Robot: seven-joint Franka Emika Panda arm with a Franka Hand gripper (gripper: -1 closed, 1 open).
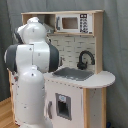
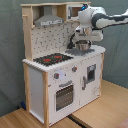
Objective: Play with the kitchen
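While the arm hung over the sink (image 2: 81, 49) at the worktop's far end, the kitchen (image 2: 60, 75) looked rigid, heavy wood; its black faucet (image 1: 84, 59) seemed graspable. The gripper (image 2: 81, 40) was closed.

Looks like a robot lab / test setup, not a real home. Evidence: grey curtain backdrop (image 1: 117, 40) hung behind everything in both exterior views, plain wood floor (image 2: 107, 107), no walls w/ fittings, no household stuff around. The kitchen (image 2: 65, 75) is a toy: light wood + white panels, small red-ringed hob (image 2: 52, 59), brick-tile-patterned back (image 2: 50, 37), hood (image 2: 49, 20), oven door (image 2: 64, 95), microwave (image 1: 74, 22) on upper shelf, grey sink (image 1: 74, 74) w/ black faucet (image 1: 85, 59). Big white robot arm (image 1: 31, 70) standing right beside it, filling the first exterior view's left.
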